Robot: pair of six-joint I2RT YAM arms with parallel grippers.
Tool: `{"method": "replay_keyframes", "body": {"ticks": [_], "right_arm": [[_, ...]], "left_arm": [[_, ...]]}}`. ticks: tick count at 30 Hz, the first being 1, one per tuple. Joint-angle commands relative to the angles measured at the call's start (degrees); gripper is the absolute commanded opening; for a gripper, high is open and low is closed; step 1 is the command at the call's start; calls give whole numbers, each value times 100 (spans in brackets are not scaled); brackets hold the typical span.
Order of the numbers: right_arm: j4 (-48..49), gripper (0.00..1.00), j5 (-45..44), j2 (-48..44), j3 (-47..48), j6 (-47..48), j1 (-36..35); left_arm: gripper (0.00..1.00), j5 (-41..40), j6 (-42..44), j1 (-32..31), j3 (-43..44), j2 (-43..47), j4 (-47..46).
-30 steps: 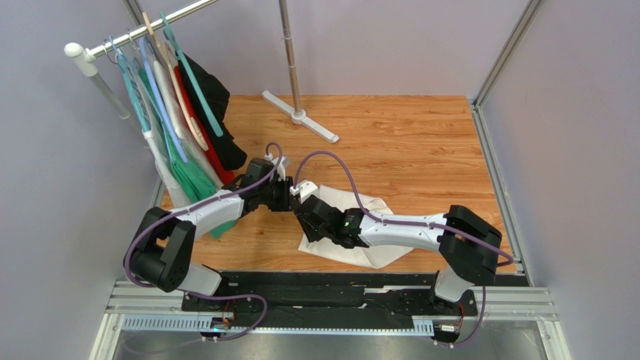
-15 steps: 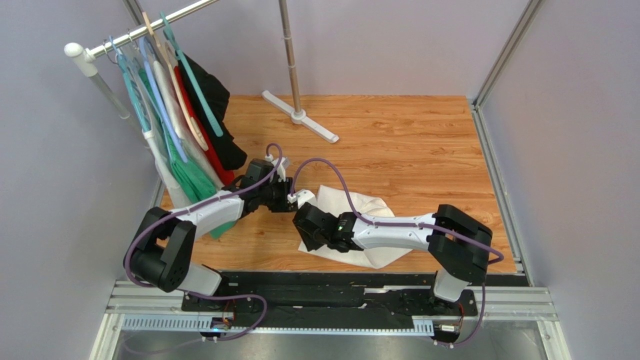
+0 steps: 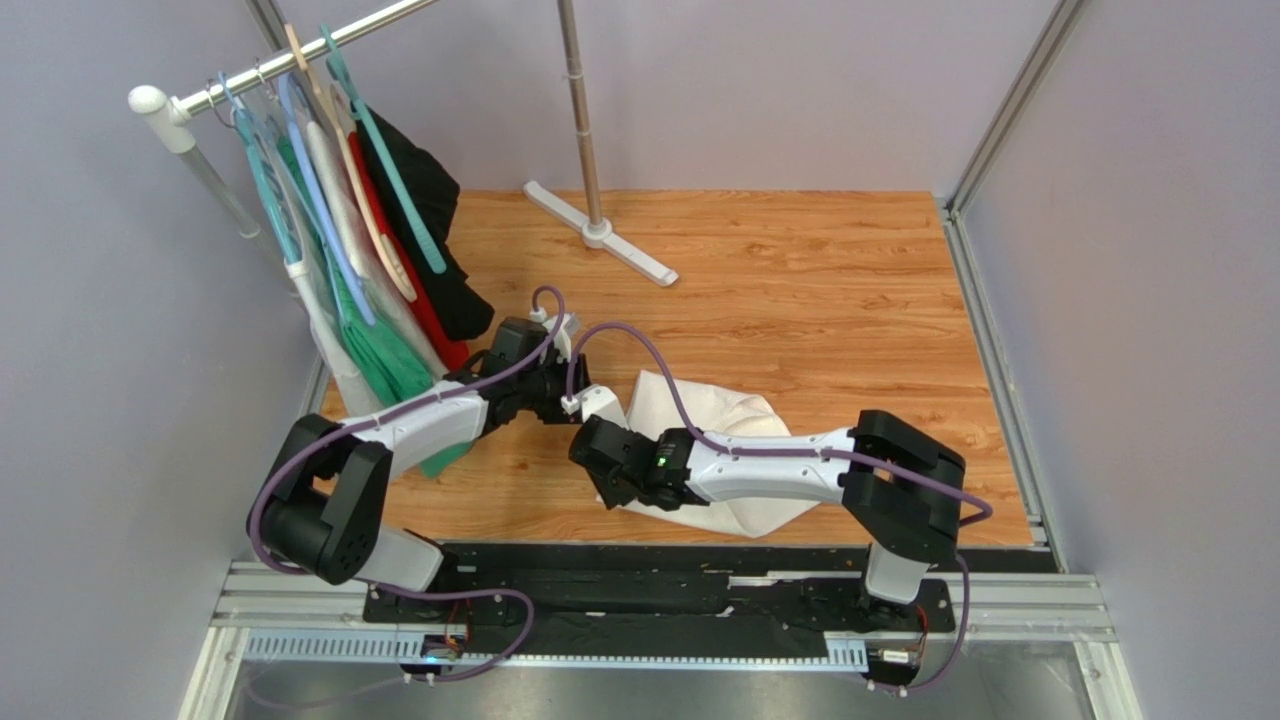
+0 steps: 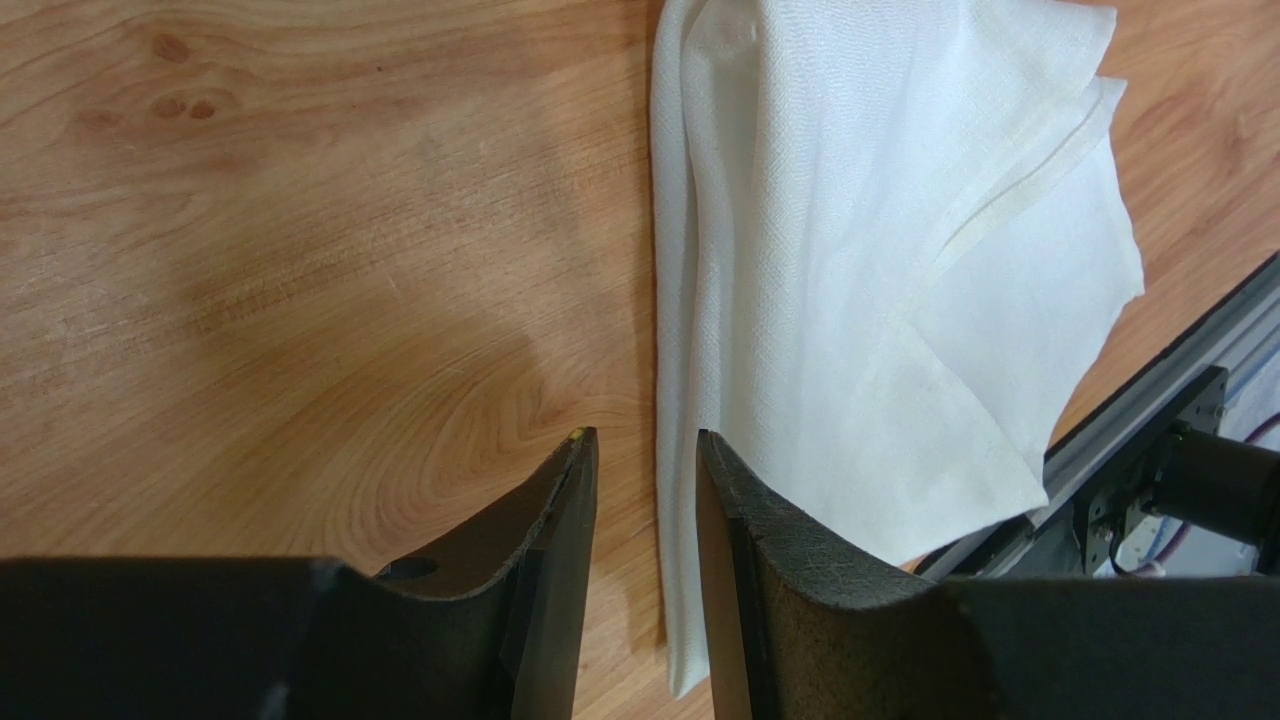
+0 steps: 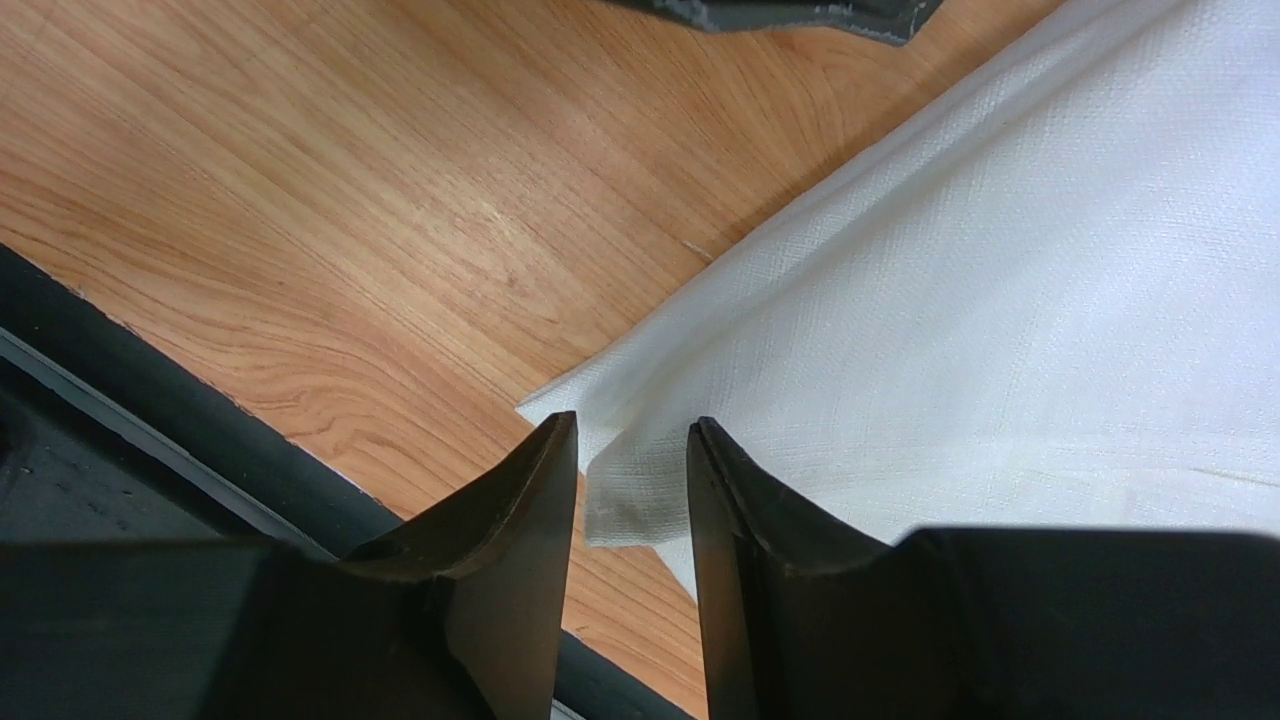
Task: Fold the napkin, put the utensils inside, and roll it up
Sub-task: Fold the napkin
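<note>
Downward moved our right end effector (image 5: 631, 426), jaws now parted astride a corner of the napkin (image 5: 992, 300), which lies loosely folded on the table (image 3: 842, 270) near the front edge. Our left end effector (image 4: 646, 438) hovers beside its hem, parted, empty. We judge the cloth light and limp: pinch corners, not middle.

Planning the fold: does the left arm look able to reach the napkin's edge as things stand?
Probably yes: the left gripper hangs right beside the napkin edge, jaws slightly apart, though the right gripper is close beside it, partly in the way.
</note>
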State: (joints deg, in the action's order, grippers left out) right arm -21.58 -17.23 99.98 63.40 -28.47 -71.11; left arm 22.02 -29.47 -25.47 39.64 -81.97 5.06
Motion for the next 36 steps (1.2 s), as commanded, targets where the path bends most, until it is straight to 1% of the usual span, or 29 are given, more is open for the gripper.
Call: {"method": "replay_keyframes", "body": {"ticks": [1, 4, 7, 15, 20, 23, 36], "right_arm": [[-83, 38, -333, -251, 138, -133, -87], [-30, 40, -342, -462, 77, -106, -113], [-109, 41, -368, -366, 111, -106, -113], [-329, 38, -114, -93, 261, -414, -122], [-250, 36, -43, -6, 313, -396, -140], [-364, 34, -34, 117, 454, -405, -140], [-645, 33, -333, 346, 498, -537, -149]], "left_arm": [[40, 66, 29, 7, -53, 85, -111], [40, 83, 29, 7, -53, 76, -128], [40, 101, 21, 7, -61, 76, -137], [40, 83, 38, 7, -79, 129, -93], [40, 109, 38, 7, -79, 120, -102], [40, 109, 47, 7, -88, 138, -93], [40, 101, 73, 7, -105, 252, -40]]}}
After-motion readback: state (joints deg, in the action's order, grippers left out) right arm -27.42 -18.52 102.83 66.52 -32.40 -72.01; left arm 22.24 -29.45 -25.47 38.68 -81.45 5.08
